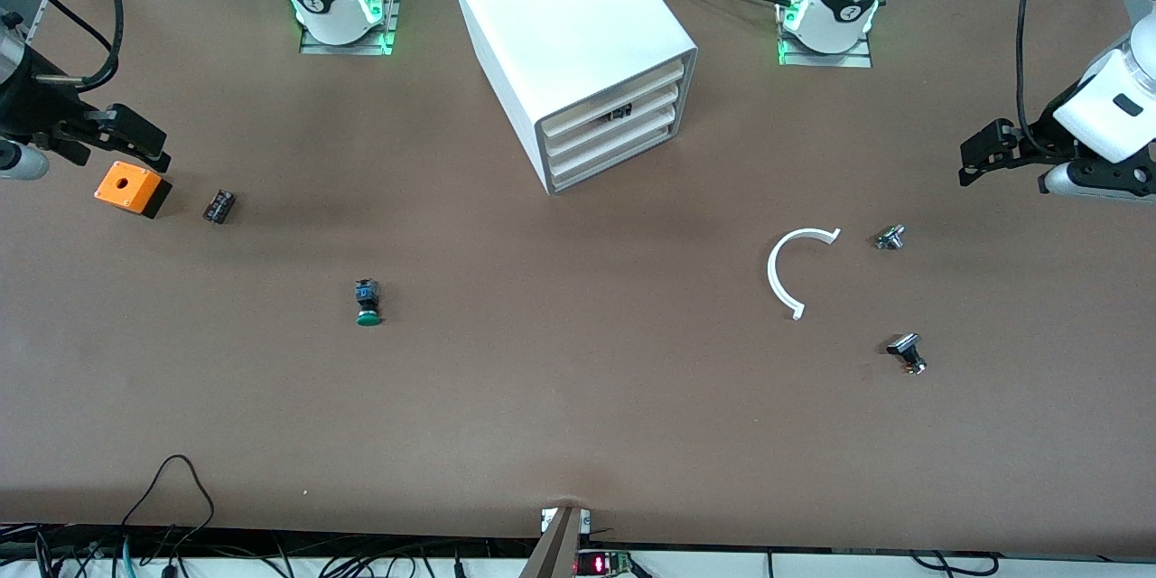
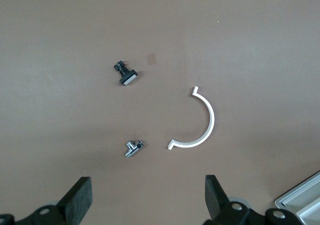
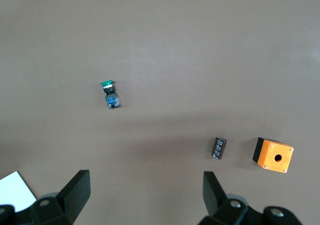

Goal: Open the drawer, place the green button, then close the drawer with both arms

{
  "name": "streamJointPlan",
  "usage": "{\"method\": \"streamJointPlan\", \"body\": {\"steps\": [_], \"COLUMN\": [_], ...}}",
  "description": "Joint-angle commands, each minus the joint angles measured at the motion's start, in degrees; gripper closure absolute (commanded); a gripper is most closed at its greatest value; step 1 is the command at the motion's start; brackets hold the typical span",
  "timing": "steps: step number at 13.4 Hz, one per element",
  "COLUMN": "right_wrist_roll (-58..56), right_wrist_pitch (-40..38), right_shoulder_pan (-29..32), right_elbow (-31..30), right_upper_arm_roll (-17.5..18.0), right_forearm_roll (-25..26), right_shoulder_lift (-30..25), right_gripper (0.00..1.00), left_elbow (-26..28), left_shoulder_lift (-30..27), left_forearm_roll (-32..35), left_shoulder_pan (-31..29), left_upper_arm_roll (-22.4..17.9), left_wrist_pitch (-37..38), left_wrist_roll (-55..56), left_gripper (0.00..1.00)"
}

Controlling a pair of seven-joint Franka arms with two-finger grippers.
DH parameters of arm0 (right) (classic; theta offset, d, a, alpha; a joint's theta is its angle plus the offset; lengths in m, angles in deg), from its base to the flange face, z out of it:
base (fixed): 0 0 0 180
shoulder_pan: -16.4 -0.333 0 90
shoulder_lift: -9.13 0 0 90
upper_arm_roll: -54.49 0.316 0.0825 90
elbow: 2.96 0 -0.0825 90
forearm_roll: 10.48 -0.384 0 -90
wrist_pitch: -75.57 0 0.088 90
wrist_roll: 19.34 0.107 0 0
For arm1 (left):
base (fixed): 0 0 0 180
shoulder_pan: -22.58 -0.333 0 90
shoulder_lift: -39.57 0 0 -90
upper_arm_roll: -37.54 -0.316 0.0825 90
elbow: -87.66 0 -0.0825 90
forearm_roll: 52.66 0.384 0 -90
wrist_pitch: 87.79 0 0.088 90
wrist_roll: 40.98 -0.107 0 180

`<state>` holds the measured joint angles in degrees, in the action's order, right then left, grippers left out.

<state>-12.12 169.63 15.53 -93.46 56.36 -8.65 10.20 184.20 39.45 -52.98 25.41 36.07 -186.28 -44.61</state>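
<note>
The white cabinet (image 1: 569, 27) stands between the arms' bases, its three cream drawers facing the front camera. The lowest drawer (image 1: 614, 159) is shut. The green-capped button (image 1: 367, 303) lies on its side on the table, nearer the front camera than the cabinet, toward the right arm's end; it also shows in the right wrist view (image 3: 109, 94). My right gripper (image 1: 144, 143) is open and empty above the table beside the orange box (image 1: 132, 188). My left gripper (image 1: 977, 155) is open and empty above the left arm's end of the table.
A small dark cylinder (image 1: 219, 206) lies beside the orange box. A white arc piece (image 1: 787, 269), a small metal part (image 1: 890, 237) and a black-capped metal button (image 1: 907, 352) lie toward the left arm's end. A small dark item (image 1: 619, 113) shows at the cabinet's upper drawers.
</note>
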Motion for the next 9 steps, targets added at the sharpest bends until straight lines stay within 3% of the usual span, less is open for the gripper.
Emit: {"method": "streamJointPlan", "body": {"steps": [1,9], "right_wrist_roll": [1.2,-0.3], "right_wrist_pitch": [-1.3,-4.0], "right_shoulder_pan": [0.2,-2.8], "right_elbow": [1.4,-0.6], "right_upper_arm_roll": [0.4,0.7], "right_forearm_roll": [-1.1,-1.2], "right_shoulder_lift": [0.4,2.5], "right_gripper": [0.00,0.00], "left_elbow": [-2.2,-4.1], "left_shoulder_lift": [1.2,1.9], "left_forearm_roll": [-0.9,-0.9], "left_shoulder_pan": [-0.6,1.1], "left_upper_arm_roll": [0.3,0.9], "left_wrist_pitch": [1.5,1.7], "left_wrist_roll": [-1.1,-0.3], "left_gripper": [0.01,0.01]}}
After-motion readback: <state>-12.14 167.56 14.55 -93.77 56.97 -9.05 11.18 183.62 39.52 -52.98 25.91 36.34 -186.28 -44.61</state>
